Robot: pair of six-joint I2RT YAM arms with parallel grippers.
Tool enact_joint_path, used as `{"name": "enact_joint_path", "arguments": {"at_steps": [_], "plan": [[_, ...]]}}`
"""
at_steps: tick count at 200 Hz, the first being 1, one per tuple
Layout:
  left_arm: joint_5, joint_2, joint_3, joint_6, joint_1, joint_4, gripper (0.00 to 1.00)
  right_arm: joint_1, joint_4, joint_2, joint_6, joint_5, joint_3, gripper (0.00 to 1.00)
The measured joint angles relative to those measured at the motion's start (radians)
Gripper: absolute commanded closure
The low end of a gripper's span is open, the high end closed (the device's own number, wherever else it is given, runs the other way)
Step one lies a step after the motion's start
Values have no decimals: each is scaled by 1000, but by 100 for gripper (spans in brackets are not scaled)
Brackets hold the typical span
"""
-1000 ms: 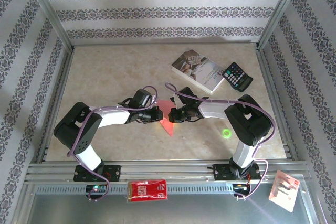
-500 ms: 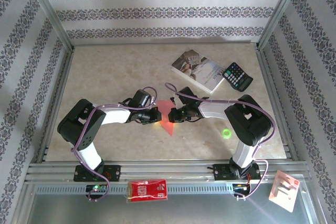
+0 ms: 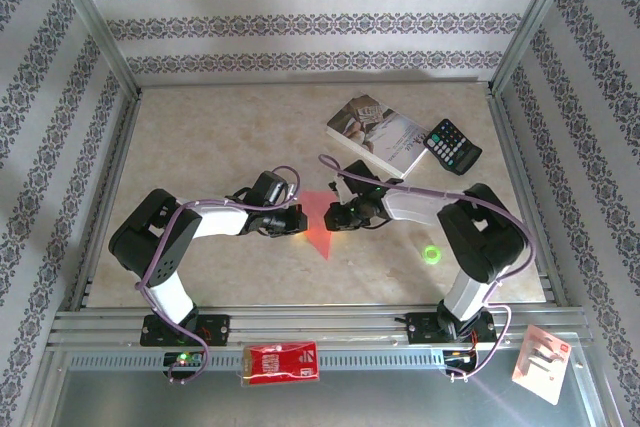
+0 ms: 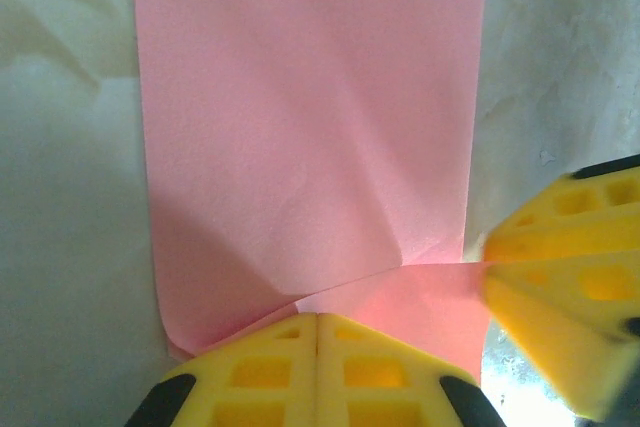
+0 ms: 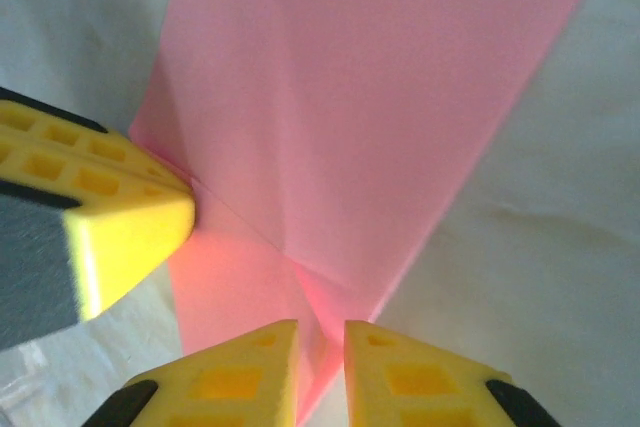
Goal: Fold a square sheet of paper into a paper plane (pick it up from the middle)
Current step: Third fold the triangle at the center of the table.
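Observation:
The pink square sheet of paper (image 3: 318, 225), partly folded and creased, lies mid-table between my two grippers. My left gripper (image 3: 296, 219) is at its left side. In the left wrist view its yellow jaws (image 4: 317, 317) are pressed together on the paper's (image 4: 300, 127) near edge, where a raised flap starts. My right gripper (image 3: 334, 217) is at the paper's right side. In the right wrist view its jaws (image 5: 321, 325) stand slightly apart with a fold of the paper (image 5: 370, 97) in the gap. The left gripper's fingers (image 5: 120, 217) touch the sheet's left edge there.
A paperback book (image 3: 385, 135) and a black calculator (image 3: 452, 145) lie at the back right. A small green object (image 3: 432, 253) sits near the right arm's base. A red packet (image 3: 282, 361) rests on the front rail and a pale packet (image 3: 540, 362) at the front right.
The right gripper's jaws have parted a little round the paper. The left arm's elbow shifted slightly to the right early on. The paper stays in place.

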Motion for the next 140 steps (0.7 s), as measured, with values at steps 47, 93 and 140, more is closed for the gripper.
{"name": "enact_joint_path", "arguments": {"at_steps": [47,93,140], "plan": [[0,0,-3,10,0,3,100,30,59,-151,60,-48,-73,84],[0,-1,-9,11,0,13,100,134,175,-84,153,-111,-100,89],[0,-2,-11,11,0,16,100,140,199,35,168,-127,-78,93]]}}
